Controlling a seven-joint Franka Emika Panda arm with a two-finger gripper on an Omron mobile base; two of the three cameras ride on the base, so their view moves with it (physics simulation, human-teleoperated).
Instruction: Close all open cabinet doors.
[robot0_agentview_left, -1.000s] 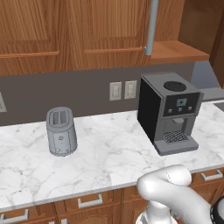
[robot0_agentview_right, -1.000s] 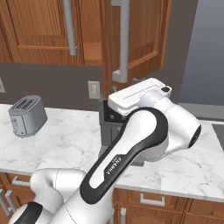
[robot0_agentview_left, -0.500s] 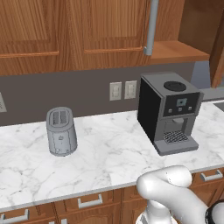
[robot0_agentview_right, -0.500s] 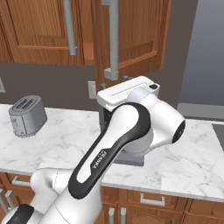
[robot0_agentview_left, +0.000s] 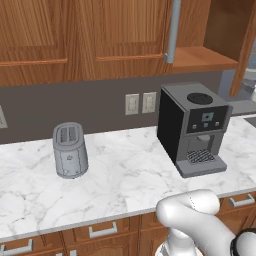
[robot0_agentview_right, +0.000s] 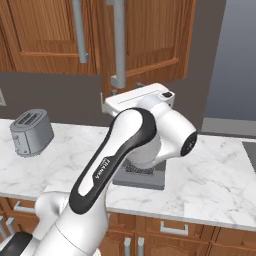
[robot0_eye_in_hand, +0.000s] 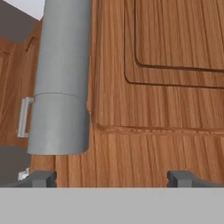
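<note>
- The tall reddish-brown wooden cabinet door with a recessed panel frame (robot0_eye_in_hand: 166, 87) is standing right in front of my hand camera, its lower rail and panel corner very close; in the right base view this same door (robot0_agentview_right: 150, 40) is hanging ajar, swung out over the counter above my arm.
- Its long vertical grey metal bar handle (robot0_eye_in_hand: 61, 83) is running down the left of my hand view and ending just above my left fingertip; from the right base camera the bar's lower end (robot0_agentview_right: 118, 45) is sitting just above my white wrist.
- My two-finger pincer (robot0_eye_in_hand: 111, 178) is standing spread wide, its two dark tips far apart, nothing between them; whether a fingertip (robot0_eye_in_hand: 41, 178) is touching the bar I cannot quite tell at this close range.
- In the left base view the open wooden cupboard shelf (robot0_agentview_left: 205, 57) is showing beside a grey handle (robot0_agentview_left: 172, 30), with the shut wooden doors (robot0_agentview_left: 75, 35) to its left.
- A neighbouring wooden door with its own grey bar (robot0_agentview_right: 80, 30) is sitting further left in the right base view.
- Below, a black and grey coffee machine (robot0_agentview_left: 192, 127) is resting on the white marble counter (robot0_agentview_left: 120, 180), well apart from a grey metal toaster (robot0_agentview_left: 69, 150).
- Two white wall sockets (robot0_agentview_left: 140, 103) are sitting on the dark backsplash between them.
</note>
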